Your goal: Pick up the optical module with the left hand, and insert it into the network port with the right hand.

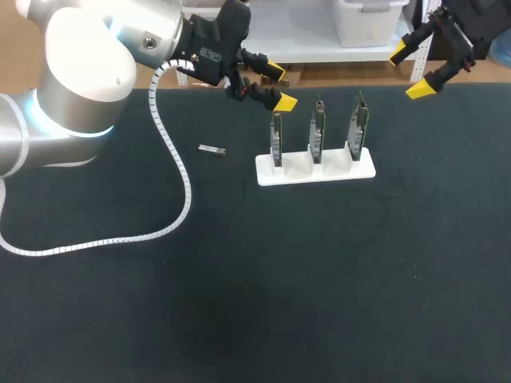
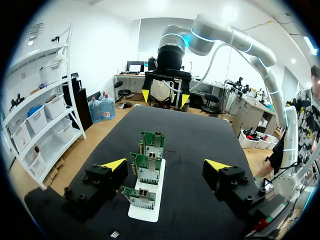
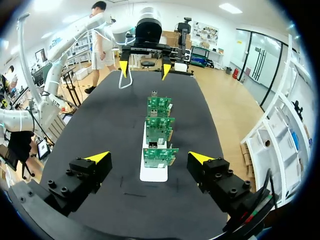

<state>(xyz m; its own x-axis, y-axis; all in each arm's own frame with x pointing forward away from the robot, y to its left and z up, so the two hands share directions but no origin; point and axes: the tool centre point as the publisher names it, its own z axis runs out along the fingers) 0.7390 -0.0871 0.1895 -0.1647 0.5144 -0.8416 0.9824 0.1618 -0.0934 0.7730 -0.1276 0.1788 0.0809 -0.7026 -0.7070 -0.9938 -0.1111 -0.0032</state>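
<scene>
The optical module [image 1: 212, 149], a small silver piece, lies on the black table left of a white holder [image 1: 315, 169]; it also shows under my left gripper [image 2: 114, 234]. Three green network cards [image 1: 318, 128] stand upright in the holder, each with a port at its edge. My left gripper [image 1: 279, 86] hangs open above the table's far edge, behind the leftmost card, with nothing between its fingers. My right gripper [image 1: 409, 72] is open at the far right, above and beyond the holder. In both wrist views the card row [image 2: 146, 169] [image 3: 159, 154] lies ahead of the open grippers [image 2: 166, 165] [image 3: 150, 157].
A white ribbed cable [image 1: 172, 171] from my left arm loops down over the table's left part. The black tabletop [image 1: 319, 279] stretches in front of the holder. In each wrist view my other gripper [image 2: 165, 97] [image 3: 144, 69] faces me across the cards.
</scene>
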